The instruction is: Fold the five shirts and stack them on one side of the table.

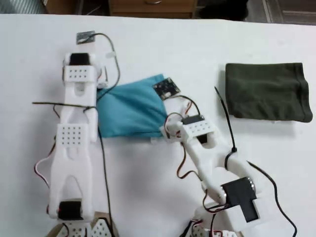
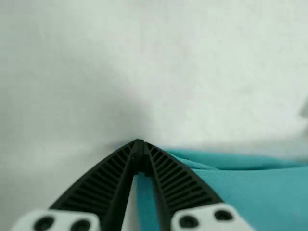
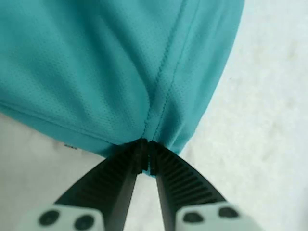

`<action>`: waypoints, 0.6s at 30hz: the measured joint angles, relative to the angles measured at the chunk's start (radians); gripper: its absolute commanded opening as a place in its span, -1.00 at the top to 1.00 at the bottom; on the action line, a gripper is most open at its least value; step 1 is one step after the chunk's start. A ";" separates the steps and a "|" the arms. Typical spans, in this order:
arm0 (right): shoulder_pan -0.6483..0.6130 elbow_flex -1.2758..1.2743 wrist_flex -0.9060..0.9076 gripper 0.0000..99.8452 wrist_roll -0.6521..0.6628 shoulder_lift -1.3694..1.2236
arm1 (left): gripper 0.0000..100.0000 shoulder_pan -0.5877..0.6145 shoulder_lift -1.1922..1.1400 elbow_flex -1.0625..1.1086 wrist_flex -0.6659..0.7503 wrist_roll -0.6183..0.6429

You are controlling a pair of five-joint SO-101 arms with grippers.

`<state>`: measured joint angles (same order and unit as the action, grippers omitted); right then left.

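Grip at two edges. Right gripper is pinched closed on the hem of the teal shirt, just where a stitched seam meets the edge; only a thin bite of cloth lies between the tips. Left gripper also has its tips together, at another border of the shirt, with teal showing in the slit between the fingers — the cloth appears caught, though the bite looks slight. Between the two arms the shirt lies part-folded near the middle of the table. A dark green shirt, already folded, rests well apart at the table's right side and probably marks the stack.

Risks, as judged from this state:
- A shallow bite may let the hem slip free once the cloth is lifted or pulled taut, so the fold would collapse — most likely at the left tips.
- Unequal pulls by the two arms would skew the fold line.
- Only one layer may be caught at the seam, leaving the lower layer behind.
- A carry toward the stack could drag a loose edge and disturb the folded green shirt.
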<state>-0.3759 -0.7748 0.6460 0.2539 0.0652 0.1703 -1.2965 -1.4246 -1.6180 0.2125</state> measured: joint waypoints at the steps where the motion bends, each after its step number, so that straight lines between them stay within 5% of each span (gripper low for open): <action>1: 0.000 0.000 0.000 0.96 0.000 0.000 | 0.95 0.006 0.000 0.000 0.000 0.000; 10: 0.012 -0.044 0.000 0.96 0.000 0.051 | 0.95 0.011 0.009 0.000 -0.006 0.002; 18: 0.048 -0.239 -0.109 0.96 0.000 0.315 | 0.95 0.031 0.149 0.002 -0.149 -0.051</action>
<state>-0.3284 -1.0142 0.5370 0.2539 0.3798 0.2010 -1.1477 -1.4231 -1.7668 0.1619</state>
